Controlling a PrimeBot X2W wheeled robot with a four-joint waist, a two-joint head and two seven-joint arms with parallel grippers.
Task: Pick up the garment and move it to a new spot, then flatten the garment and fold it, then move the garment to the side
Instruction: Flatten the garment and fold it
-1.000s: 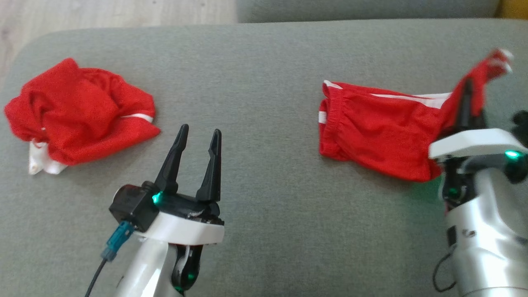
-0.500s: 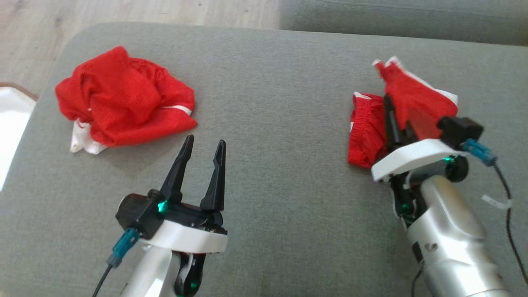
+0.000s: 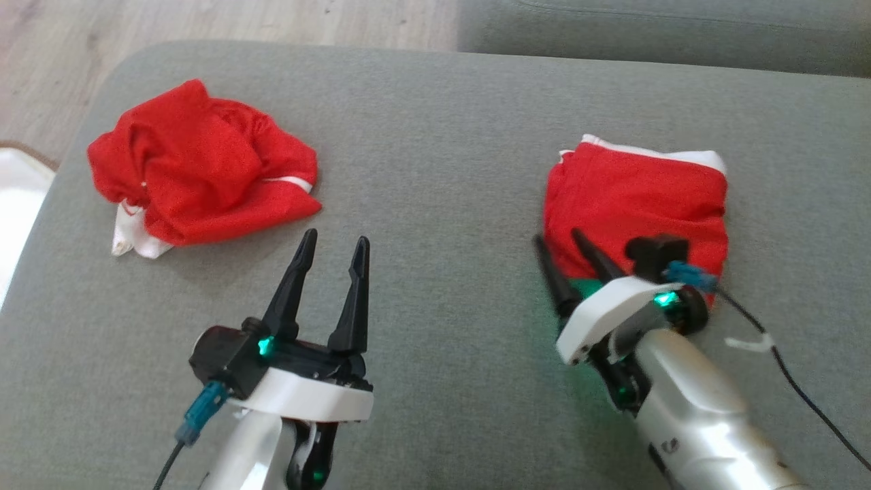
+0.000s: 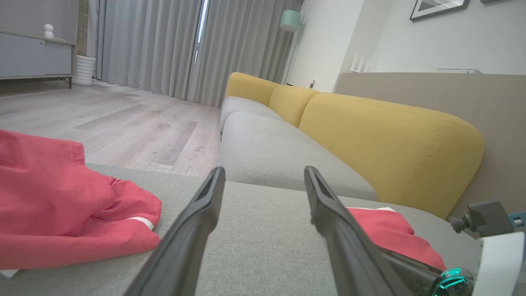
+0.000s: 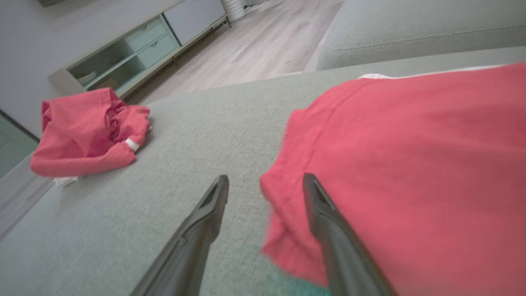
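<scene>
**One folded red garment on the right half of the grey cushion, both tools spread open**

The cushion is a big rounded slab in a woven, slightly nubby fabric. The folded piece lies flat on it as a nearly square packet of thin cloth, so there's no real long axis. Its white-trimmed edge runs left-right along the far side, away from the robot. Over on the left sits a crumpled red garment, lumpy, with white bits poking out. The right gripper is at the packet's near-left corner, fingers apart, holding nothing, one finger over the cloth. The left gripper is also open, over bare cushion between the two pieces.
</scene>
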